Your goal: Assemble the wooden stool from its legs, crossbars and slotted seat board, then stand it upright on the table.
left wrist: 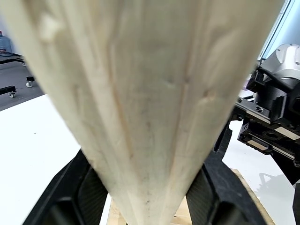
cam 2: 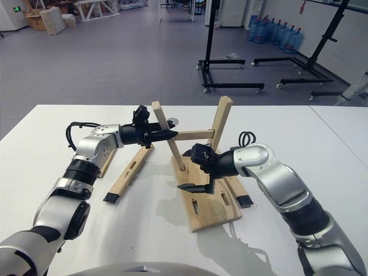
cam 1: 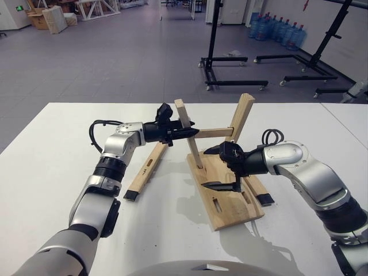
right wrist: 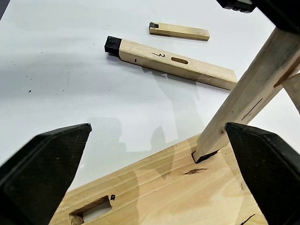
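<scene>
A white desk (cam 1: 52, 149) takes up the lower half of the head view. Just right of centre on it lies a flat, pale wooden seat board (cam 1: 236, 210) with rectangular slots cut through it. Two square-section pale wooden legs rise from the board, both tilted. The centre leg (cam 1: 195, 152) leans toward the upper left with its foot set in a slot. The far leg (cam 1: 244, 112) leans toward the upper right. A thin wooden crossbar (cam 1: 214, 133) joins the two.

The left gripper (cam 1: 185, 132) comes in from the left of the frame and is clamped on the centre leg, close to where the crossbar meets it. Its black fingers (left wrist: 70, 197) press on either side of the wood. The right gripper (cam 1: 206, 168) hangs over the seat board beside the foot of that same leg. Its two black fingers (right wrist: 42, 159) are spread wide with nothing held between them.

A loose leg (cam 1: 146, 169) with a black end cap lies flat on the desk, left of the board and apart from it. Another capped leg (cam 1: 257, 191) lies along the board's right edge. A short wooden bar (right wrist: 179, 31) lies near the loose leg.
</scene>
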